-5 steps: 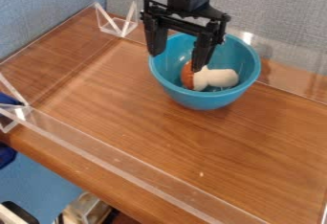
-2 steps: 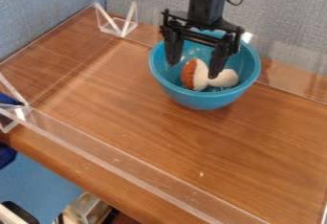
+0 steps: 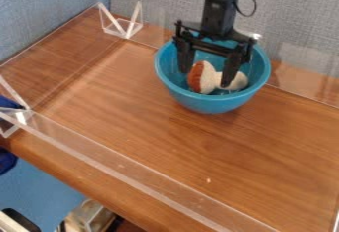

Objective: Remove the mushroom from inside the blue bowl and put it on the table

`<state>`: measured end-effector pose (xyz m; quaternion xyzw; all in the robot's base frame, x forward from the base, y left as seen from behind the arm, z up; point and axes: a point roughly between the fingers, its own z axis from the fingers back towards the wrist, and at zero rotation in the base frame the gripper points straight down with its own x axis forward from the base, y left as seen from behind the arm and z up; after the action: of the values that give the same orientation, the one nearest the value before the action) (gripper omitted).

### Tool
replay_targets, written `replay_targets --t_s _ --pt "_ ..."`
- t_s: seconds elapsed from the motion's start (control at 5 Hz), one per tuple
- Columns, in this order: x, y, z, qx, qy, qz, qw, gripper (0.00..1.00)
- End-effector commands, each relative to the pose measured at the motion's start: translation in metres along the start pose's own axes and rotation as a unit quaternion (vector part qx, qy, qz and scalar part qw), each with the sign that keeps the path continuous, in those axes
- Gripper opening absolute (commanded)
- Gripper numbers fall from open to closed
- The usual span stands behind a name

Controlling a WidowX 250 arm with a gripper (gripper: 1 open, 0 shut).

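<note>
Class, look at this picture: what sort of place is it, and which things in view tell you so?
Probably a robot test bench: a wood-grain table fenced by a low clear acrylic rim, and a black gripper lowered open over a toy mushroom in a blue bowl.

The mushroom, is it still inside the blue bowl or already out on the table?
Inside. The mushroom lies in the blue bowl, with the open gripper lowered around it; the table holds nothing else.

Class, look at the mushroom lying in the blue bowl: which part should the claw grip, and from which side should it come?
Probably straight from above, since the bowl's wall blocks any sideways approach. The mushroom lies on its side, orange cap to the left, pale stem to the right. The open claw already straddles it, so closing across the body near where cap meets stem looks best.
</note>
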<state>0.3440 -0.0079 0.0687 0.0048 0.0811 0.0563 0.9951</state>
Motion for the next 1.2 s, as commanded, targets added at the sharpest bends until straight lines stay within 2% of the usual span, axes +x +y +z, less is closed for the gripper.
replay_targets --t_s 0.0,0.2,0.4,0.6,0.8,1.0 --pt "0.008 0.008 0.010 -0.006 -0.030 0.028 0.9991 1.00" --pt "0.007 0.011 0.002 -0.009 -0.029 0.049 0.9983 0.00" --pt "0.005 0.018 0.007 -0.015 -0.031 0.087 0.9956 0.00" --pt "0.001 0.025 0.024 -0.029 -0.041 0.122 0.9912 0.00" --pt "-0.003 0.033 0.050 -0.048 -0.058 0.155 0.9850 0.00" --pt "-0.012 0.038 0.076 -0.065 -0.077 0.139 0.9851 0.00"
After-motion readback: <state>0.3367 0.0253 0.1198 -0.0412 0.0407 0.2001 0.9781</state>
